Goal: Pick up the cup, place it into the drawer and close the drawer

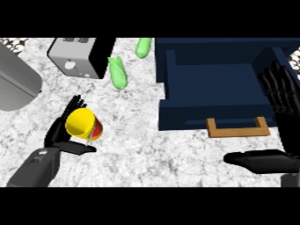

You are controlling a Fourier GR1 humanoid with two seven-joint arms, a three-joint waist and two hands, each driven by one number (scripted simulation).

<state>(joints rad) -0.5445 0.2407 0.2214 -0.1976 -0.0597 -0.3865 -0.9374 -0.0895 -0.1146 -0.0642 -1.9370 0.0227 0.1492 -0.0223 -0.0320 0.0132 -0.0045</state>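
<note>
The left robot hand (62, 127) is open beside the yellow cup (84, 124) on the bench (159, 149), so pickup is underway; next, grasp it and lift it into the open drawer (207, 72), where the open right robot hand (288, 110) rests.

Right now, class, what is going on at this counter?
The left robot hand is open beside a yellow cup on the marble counter, left of the dark blue drawer. The drawer stands open with its wooden handle facing the robot, and the cup is not yet inside. The right robot hand rests open at the view's right edge.
</note>
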